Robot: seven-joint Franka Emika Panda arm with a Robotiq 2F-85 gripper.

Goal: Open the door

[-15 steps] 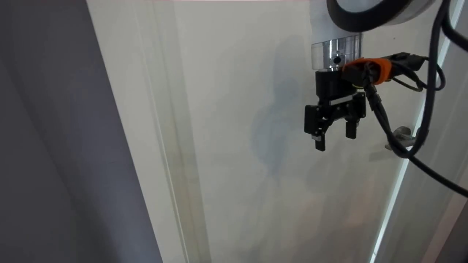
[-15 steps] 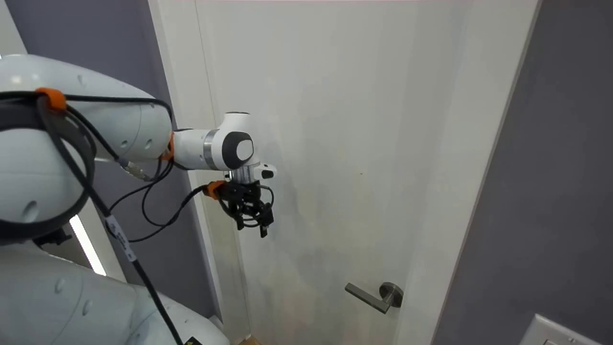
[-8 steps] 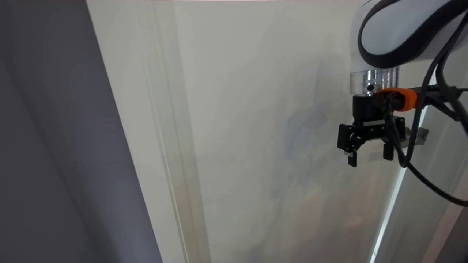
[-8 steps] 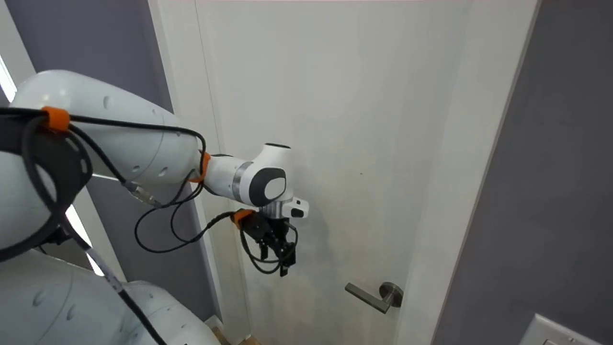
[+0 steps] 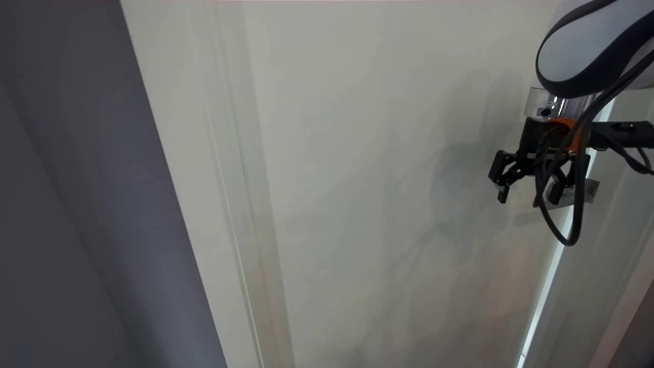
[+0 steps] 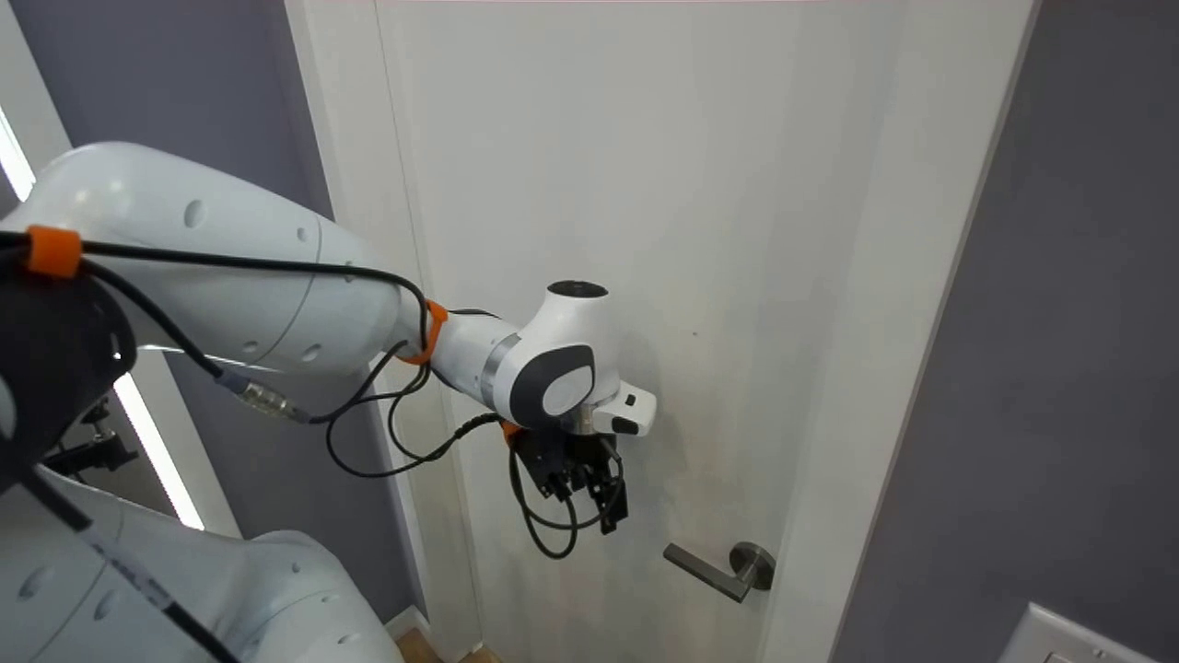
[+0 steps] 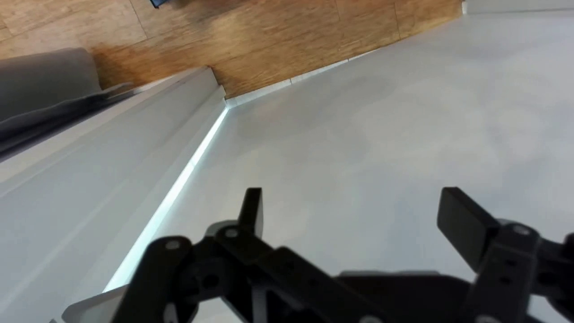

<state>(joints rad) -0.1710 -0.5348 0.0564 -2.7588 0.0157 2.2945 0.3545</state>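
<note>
The door [image 5: 357, 153] is a large plain off-white panel, shown in both exterior views [image 6: 700, 230] and the wrist view [image 7: 336, 157]. It looks shut. Its silver lever handle [image 6: 705, 569] points left, near the right edge. The handle [image 5: 591, 190] is partly hidden behind my gripper and cables in an exterior view. A grey edge at the wrist view's lower left may be the handle; I cannot tell. No hinge shows. My gripper [image 5: 528, 197] is open and empty, fingers down, slightly tilted. It hangs left of and above the handle in an exterior view [image 6: 589, 511]; the wrist view [image 7: 350, 199] shows fingers wide apart.
A white frame [image 6: 921, 230] and grey walls [image 6: 1059, 322] border the door. A switch plate [image 6: 1073, 640] is at the lower right. A bright light strip [image 7: 179, 179] runs along one door edge. Wooden floor [image 7: 269, 40] lies below. Loose cables [image 5: 575, 235] hang around the gripper.
My arm and gripper have moved right in both exterior views, nearer the handle. The gripper first went lower, and has tilted in the last half second. The door and handle have not moved.
</note>
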